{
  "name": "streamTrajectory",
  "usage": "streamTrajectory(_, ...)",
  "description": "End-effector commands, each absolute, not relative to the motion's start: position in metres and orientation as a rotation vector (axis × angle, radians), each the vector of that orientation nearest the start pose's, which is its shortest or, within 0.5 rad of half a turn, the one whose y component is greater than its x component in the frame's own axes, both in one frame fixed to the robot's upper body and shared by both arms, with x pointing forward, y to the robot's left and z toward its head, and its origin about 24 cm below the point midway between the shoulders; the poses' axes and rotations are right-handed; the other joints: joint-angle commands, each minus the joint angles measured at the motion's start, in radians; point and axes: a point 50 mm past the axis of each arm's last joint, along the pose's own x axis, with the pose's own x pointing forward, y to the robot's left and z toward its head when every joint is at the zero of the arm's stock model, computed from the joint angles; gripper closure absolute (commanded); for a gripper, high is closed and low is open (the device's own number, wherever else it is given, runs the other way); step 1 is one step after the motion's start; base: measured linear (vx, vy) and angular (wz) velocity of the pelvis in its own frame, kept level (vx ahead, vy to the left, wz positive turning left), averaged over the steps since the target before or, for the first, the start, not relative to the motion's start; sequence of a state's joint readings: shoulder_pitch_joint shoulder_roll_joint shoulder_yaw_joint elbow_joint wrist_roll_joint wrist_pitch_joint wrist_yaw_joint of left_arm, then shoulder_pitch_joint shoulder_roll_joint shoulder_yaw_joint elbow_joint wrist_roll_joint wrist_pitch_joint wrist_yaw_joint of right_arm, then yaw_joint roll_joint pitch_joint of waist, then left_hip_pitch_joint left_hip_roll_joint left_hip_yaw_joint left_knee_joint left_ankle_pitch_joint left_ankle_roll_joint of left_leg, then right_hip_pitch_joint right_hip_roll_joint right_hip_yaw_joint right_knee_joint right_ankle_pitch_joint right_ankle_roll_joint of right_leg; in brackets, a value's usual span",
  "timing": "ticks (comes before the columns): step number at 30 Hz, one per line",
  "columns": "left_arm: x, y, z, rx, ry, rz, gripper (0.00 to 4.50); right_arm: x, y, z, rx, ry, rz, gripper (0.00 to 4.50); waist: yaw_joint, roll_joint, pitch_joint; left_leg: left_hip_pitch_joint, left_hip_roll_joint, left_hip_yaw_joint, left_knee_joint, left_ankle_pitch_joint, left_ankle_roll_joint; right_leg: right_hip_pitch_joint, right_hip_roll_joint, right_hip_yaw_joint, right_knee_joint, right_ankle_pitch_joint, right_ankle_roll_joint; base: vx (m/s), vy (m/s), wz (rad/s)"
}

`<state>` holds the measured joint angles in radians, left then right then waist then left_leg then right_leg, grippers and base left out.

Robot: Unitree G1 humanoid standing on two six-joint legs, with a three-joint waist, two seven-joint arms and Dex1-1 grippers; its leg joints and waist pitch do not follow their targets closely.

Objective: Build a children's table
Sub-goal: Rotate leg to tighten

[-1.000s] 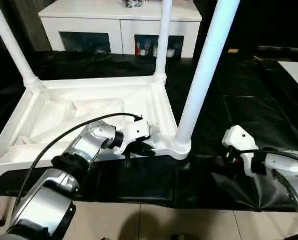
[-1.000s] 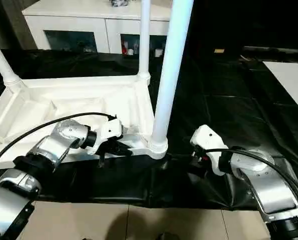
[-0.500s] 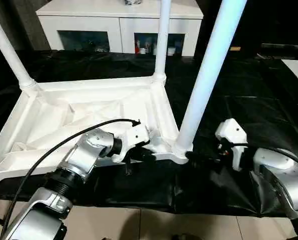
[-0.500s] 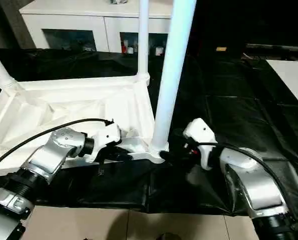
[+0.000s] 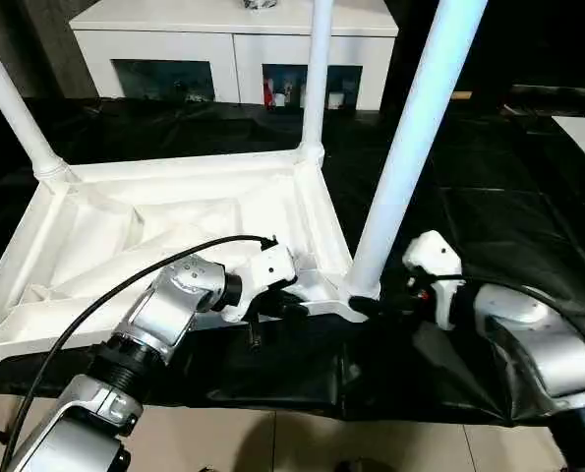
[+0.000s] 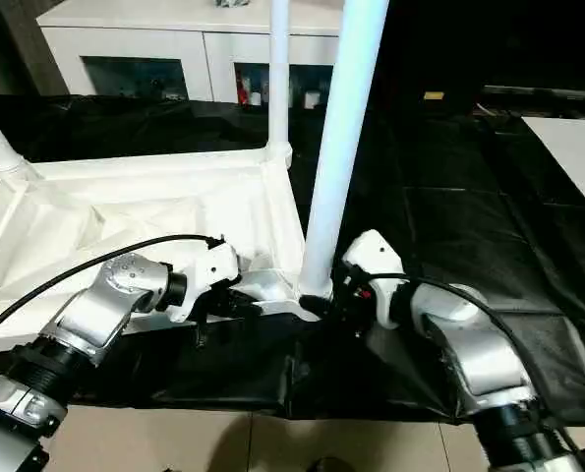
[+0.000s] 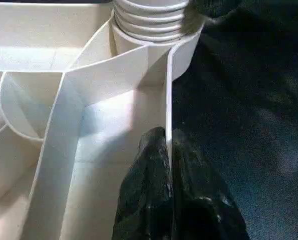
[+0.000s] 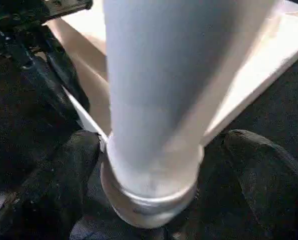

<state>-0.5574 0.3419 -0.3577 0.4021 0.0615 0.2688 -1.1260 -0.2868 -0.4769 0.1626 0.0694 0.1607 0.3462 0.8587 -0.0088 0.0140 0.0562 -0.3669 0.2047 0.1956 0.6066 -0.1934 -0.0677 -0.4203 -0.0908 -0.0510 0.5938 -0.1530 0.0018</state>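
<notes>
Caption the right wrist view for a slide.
Open right gripper straddling the base of a table leg seated in the upturned tabletop's corner socket.

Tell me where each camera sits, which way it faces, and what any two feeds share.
Head pair: looks forward and down over both silver forearms at the upturned tabletop.
Left wrist: looks along the left gripper, shut on the tabletop's rim.
Right wrist: looks along the right gripper, open around the near leg at its base.
Shared: both wrist views show that leg's ribbed base in its corner socket.
</notes>
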Motion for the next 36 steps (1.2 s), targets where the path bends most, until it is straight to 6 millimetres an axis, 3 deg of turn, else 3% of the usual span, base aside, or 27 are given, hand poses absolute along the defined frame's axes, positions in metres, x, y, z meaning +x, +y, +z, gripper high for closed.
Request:
streamTrajectory(1,0.308,0.11,0.058,0.453,0.467,-1.283,4.5,0.285,-0.163,0.07,-0.265,0.313,0.956,0.33,0.007,-0.011,-0.069,0.002,0.018,-0.012,-0.075,-0.243,0.051,0.054,-0.036,0.03,-0.072,-0.313,-0.213,0.0,0.0,0.0)
streamTrajectory(15,0.31,0.111,0.059,0.443,0.463,-1.265,4.5,0.282,-0.166,0.062,-0.255,0.353,0.989,1.51,0.008,-0.013,-0.069,0.001,0.016,-0.011,-0.073,-0.235,0.057,0.056,-0.035,0.029,-0.071,-0.308,-0.214,0.0,0.0,0.0)
streamTrajectory(24,0.31,0.114,0.059,0.434,0.466,-1.252,4.5,0.281,-0.168,0.054,-0.26,0.387,0.968,1.78,0.009,-0.014,-0.07,0.001,0.017,-0.01,-0.072,-0.227,0.061,0.056,-0.036,0.029,-0.07,-0.302,-0.218,0.0,0.0,0.0)
streamTrajectory(29,0.314,0.11,0.058,0.368,0.447,-1.181,4.5,0.289,-0.167,0.04,-0.222,0.42,0.789,1.78,-0.003,-0.015,-0.066,-0.001,0.013,-0.013,-0.075,-0.258,0.038,0.054,-0.034,0.025,-0.076,-0.376,-0.194,0.0,0.0,0.0)
streamTrajectory(36,0.331,0.086,0.056,0.313,0.42,-1.003,4.5,0.301,-0.144,0.024,-0.125,0.45,0.475,1.78,-0.008,-0.016,-0.065,0.008,0.007,-0.014,-0.075,-0.3,0.02,0.042,-0.031,0.025,-0.093,-0.48,-0.146,0.0,0.0,0.0)
